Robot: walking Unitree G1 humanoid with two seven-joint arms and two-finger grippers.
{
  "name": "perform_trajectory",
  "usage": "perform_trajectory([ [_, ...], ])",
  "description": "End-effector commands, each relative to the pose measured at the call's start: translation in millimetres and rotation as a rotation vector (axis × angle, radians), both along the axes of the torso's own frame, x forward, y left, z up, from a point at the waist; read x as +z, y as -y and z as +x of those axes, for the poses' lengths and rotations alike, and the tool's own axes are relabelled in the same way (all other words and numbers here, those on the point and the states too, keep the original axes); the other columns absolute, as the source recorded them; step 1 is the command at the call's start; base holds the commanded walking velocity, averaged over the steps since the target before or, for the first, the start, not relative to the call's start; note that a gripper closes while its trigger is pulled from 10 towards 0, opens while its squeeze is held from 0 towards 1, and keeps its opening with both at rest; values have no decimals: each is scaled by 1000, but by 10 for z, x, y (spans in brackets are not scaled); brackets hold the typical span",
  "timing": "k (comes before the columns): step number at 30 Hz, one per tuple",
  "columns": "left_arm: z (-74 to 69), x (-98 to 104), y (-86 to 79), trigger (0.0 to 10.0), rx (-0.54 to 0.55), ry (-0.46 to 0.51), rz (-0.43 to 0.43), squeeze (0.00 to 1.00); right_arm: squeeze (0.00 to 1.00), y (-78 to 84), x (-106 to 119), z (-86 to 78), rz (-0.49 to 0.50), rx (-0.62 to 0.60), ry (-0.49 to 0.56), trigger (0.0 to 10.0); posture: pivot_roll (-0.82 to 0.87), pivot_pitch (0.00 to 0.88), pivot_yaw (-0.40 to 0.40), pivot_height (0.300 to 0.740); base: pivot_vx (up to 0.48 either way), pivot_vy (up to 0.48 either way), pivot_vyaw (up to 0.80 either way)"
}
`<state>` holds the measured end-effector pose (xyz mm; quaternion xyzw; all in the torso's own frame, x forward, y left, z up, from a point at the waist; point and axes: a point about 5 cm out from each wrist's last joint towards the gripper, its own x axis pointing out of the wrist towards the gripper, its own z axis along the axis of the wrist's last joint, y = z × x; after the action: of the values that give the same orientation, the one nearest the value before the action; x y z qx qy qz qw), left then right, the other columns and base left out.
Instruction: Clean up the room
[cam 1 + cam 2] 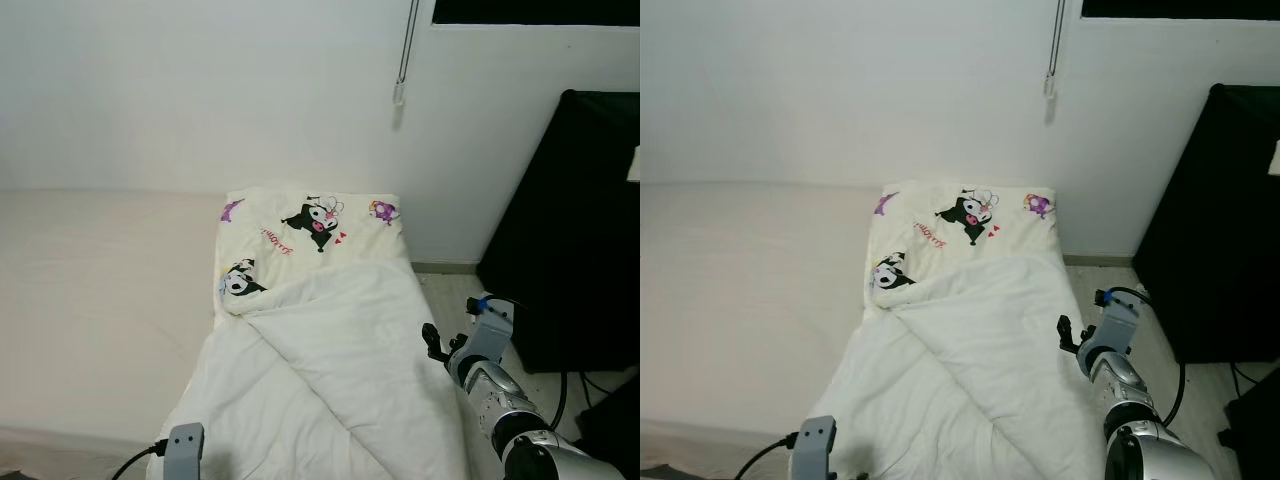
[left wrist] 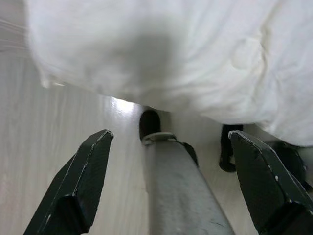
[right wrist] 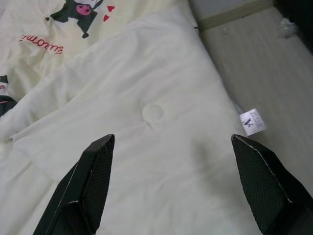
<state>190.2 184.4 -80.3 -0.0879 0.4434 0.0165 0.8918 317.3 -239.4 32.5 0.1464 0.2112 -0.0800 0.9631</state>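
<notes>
Quilt (image 1: pixel 330 380) over cartoon pillow (image 1: pixel 305 235), black cabinet (image 1: pixel 570 230) alongside, right tool (image 3: pixel 171 191) spread, left tool (image 2: pixel 166 186) spread, above quilt's near edge.

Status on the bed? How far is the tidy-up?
Done: little. The white quilt lies folded back diagonally, its corner over the cartoon-print sheet, not spread flat.
In hand: the right gripper hovers open over the quilt near its edge and care tag, gripping nothing. The left gripper is open, above the quilt's near edge.
Left: grasp and straighten the quilt.
</notes>
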Motion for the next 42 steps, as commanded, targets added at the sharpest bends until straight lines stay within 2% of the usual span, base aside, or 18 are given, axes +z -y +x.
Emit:
perform_trajectory([
  [1,10,15,-65,10000,15,11,4,0,0,11,23,12,21,-13,20,10000,-128,54,23,660,0,0,0],
  [8,10,22,-105,10000,11,15,10,0,0,96,67,17,30,-40,42,10000,-124,64,29,635,0,0,0],
  [26,-184,-60,-139,10000,-37,-32,26,0,0,489,228,-22,-14,-151,90,10000,-100,123,44,566,0,0,0],
  [29,-256,-76,-206,10000,-46,-38,36,0,0,634,311,-39,-37,-190,127,10000,-90,154,52,566,0,0,0],
  [30,-256,-76,-206,10000,-46,-38,36,0,0,634,311,-39,-37,-190,127,10000,-90,154,52,566,0,0,0],
  [33,-230,-27,-341,10000,-16,9,43,0,0,748,396,-49,-47,-210,167,10000,-66,214,67,566,0,0,0],
  [40,-138,70,-490,10000,8,89,42,0,0,821,450,-72,-13,-205,227,10000,-28,281,78,566,0,0,0],
  [42,-88,130,-575,10000,14,132,51,0,0,810,526,-39,38,-148,303,10000,-4,319,83,566,0,0,0],
])
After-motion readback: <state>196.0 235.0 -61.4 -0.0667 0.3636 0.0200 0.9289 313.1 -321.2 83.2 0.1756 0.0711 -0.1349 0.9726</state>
